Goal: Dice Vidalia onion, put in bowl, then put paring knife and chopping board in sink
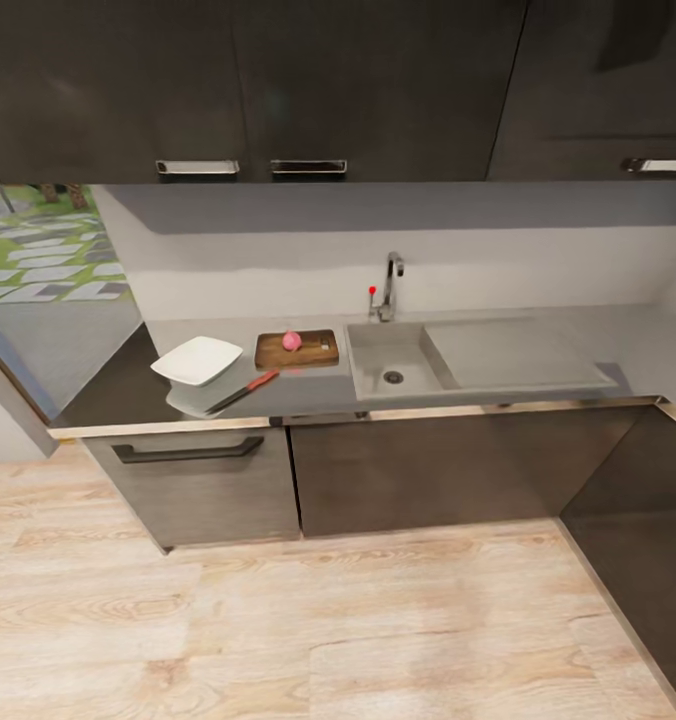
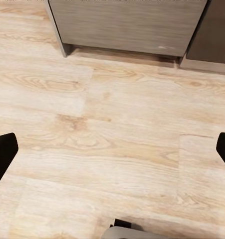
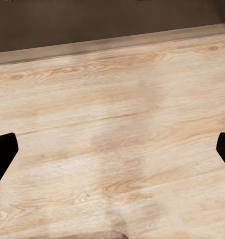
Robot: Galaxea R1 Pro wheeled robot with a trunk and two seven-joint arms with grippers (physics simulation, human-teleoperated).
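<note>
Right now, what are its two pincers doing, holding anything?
Left pincer: open, holding nothing, over the wooden floor.
Right pincer: open, holding nothing, also over floor.

You get even, soft light in the head view, with no hard glare anywhere. The wall cabinets across the top render nearly black and cast a broad grey shadow band on the backsplash beneath them. Your brightest patch is the white dish on the counter at left. The whole picture is slightly soft, and straight edges stay straight toward the corners. The wooden floor is pale and evenly lit. In both wrist views the floor looks smeared, more so in the right one, and the fingertips at the side edges are flat black without detail.
</note>
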